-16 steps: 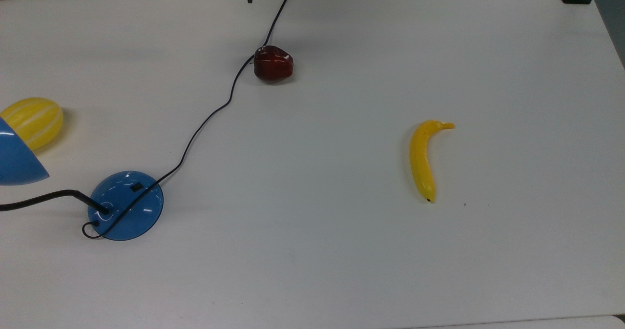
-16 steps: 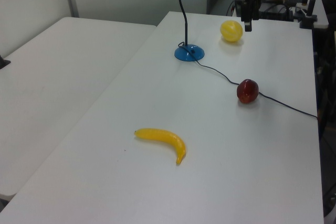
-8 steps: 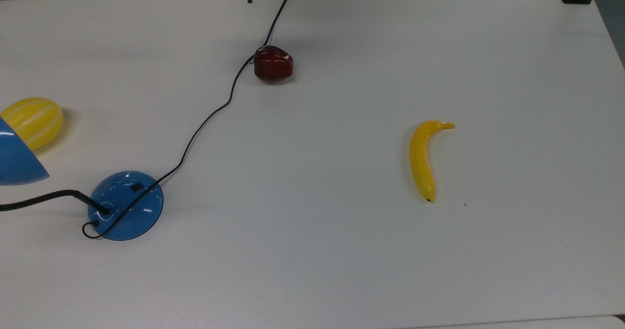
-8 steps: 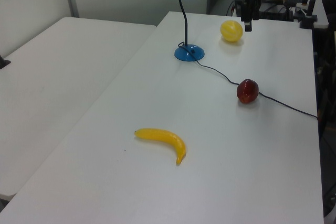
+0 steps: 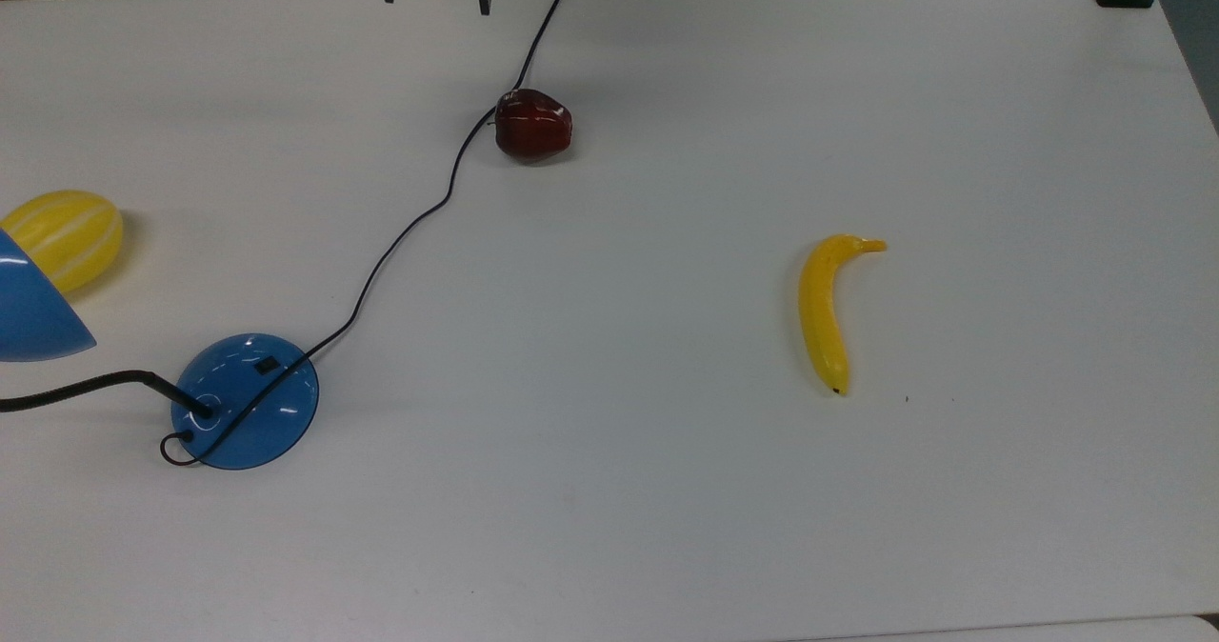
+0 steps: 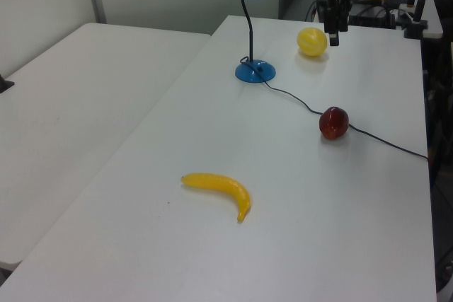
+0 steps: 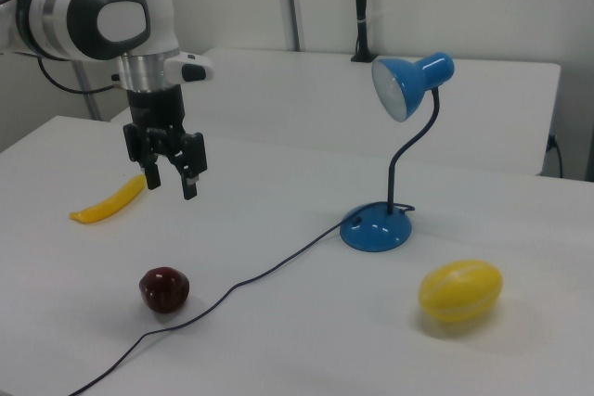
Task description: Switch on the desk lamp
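- My fingers (image 7: 173,178) hang spread apart with nothing between them, well above the table (image 5: 667,490) and well apart from the lamp; in the top view they sit at about 12 o'clock, at the far edge.
- The desk lamp (image 5: 245,401) stands at about 8 o'clock in the top view, its blue dome base flat on the table; in the right view it is at about 3 o'clock from my fingers, unlit as far as I can judge.
- The small black switch (image 5: 268,366) sits on the dome toward 1 o'clock from the neck's foot. I judge this is a press, not a grasp: one fingertip straight down on the switch.
- The dome looks glossy and rounded, so I expect a fingertip to skid off if it lands off-centre. The base looks light; a sideways shove could slide it.
- The black neck (image 7: 401,160) looks bendy and carries the cone shade (image 7: 406,83) high, leaning toward the top view's left. I would leave both alone, since a knock could tip the lamp.
- The cord (image 5: 400,232) runs from the base toward 12 o'clock, passing just beside the dark red apple (image 5: 533,126). I judge snagging it would drag the base.
- The yellow striped melon (image 5: 65,237) lies near the base at about 10 o'clock, under the shade's edge in the top view.
- The banana (image 5: 827,310) lies well apart at 3 o'clock, so the table between my fingers and the base is open apart from the cord.
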